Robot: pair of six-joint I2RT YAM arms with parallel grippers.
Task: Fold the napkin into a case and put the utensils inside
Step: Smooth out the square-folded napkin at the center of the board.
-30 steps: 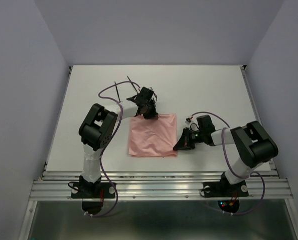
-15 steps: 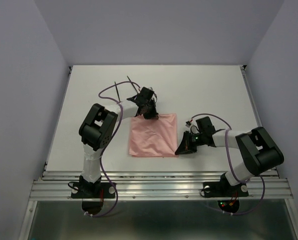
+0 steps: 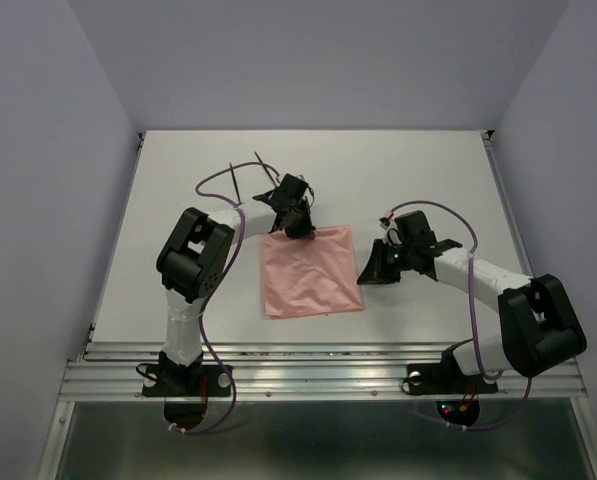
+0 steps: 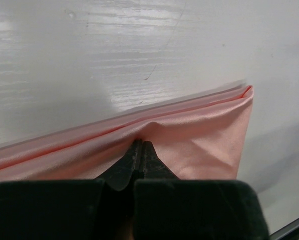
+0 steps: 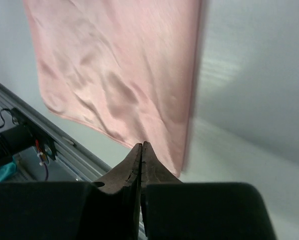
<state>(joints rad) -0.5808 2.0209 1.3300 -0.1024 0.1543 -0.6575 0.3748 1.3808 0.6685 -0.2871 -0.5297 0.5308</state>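
Napkin: the pink napkin (image 3: pixel 308 272) lies wrinkled and roughly square near the middle of the bench (image 3: pixel 428 170), between our two hands.
Layers: the left wrist view shows stacked edges along the napkin's (image 4: pixel 199 135) far side, so we judge it is already doubled over at least once.
Left hand: our left hand (image 4: pixel 140 145) is closed tight on the napkin's far edge. The cloth puckers toward the tips, so we read this as a pinch.
Right hand: our right hand (image 5: pixel 141 146) is also closed, with its tips at the napkin's right side near the near corner. No cloth is caught between them.
Utensils: two slim black pieces (image 3: pixel 237 185) lie on the bare bench at the far left, beyond the left arm and well apart from the napkin. They are too small for us to tell fork from spoon.
Done: a first fold at most, by our reading.
Left: narrowing the cloth into a slim case, then fetching both utensils and slipping them inside.
Stage: early, we judge, with the folding under way and the utensils untouched.
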